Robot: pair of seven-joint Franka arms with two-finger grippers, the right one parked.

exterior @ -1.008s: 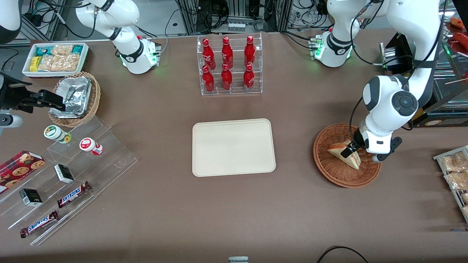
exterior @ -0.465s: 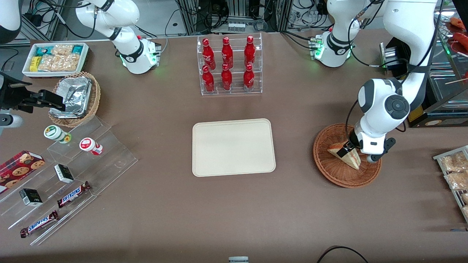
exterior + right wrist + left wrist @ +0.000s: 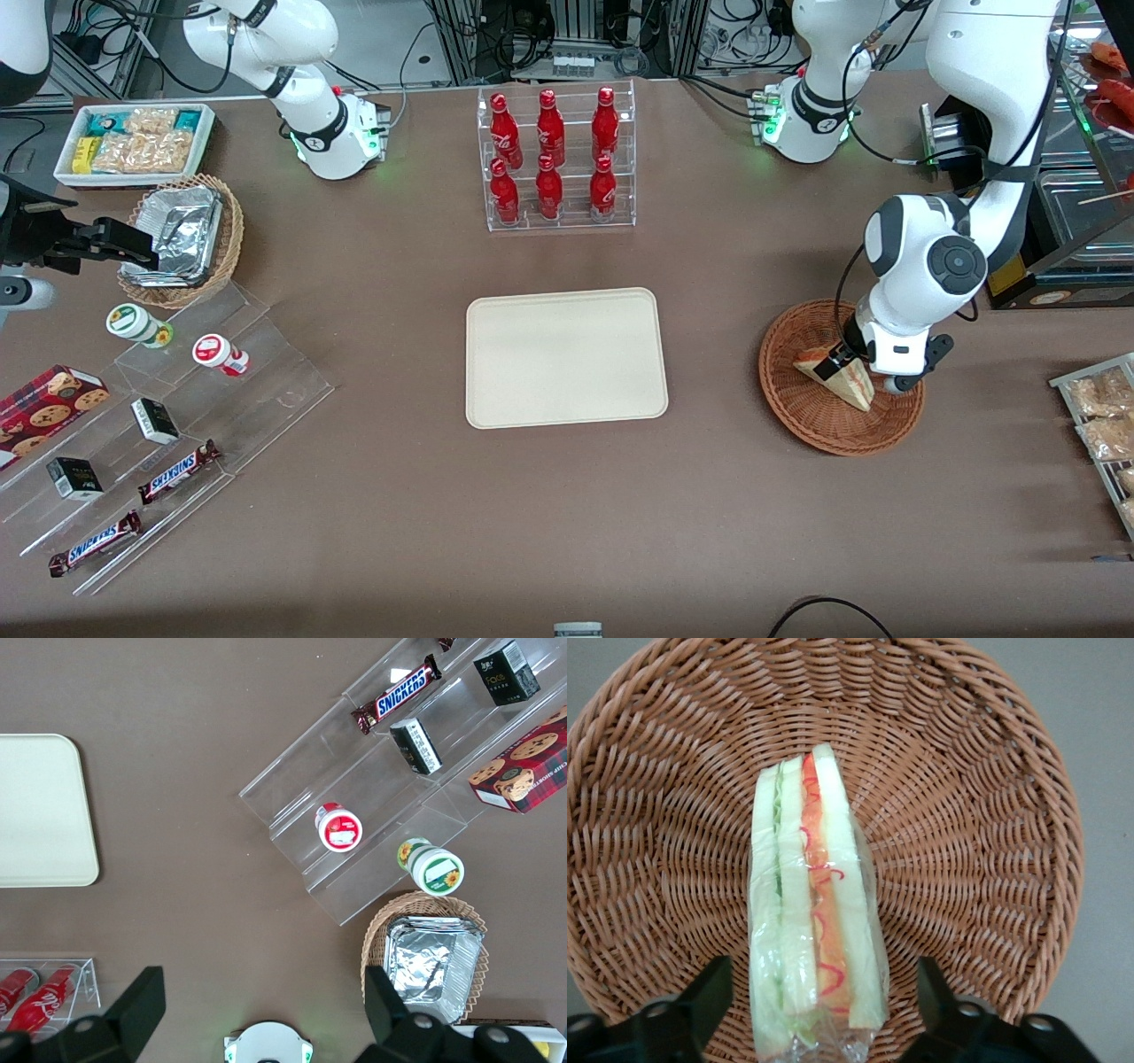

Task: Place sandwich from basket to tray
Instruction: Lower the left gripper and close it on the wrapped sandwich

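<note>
Wicker basket [image 3: 802,412] holds the sandwich [image 3: 813,912]; my gripper [image 3: 819,1010] is low over it, fingers spread either side, not pinching. Cream tray [image 3: 567,357] lies apart, nearer the bottle rack [image 3: 556,159].

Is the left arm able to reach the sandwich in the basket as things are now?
Probably yes. The pincer hangs open right over the sandwich, one finger on each side of it, and nothing else lies in the basket to block it.
</note>
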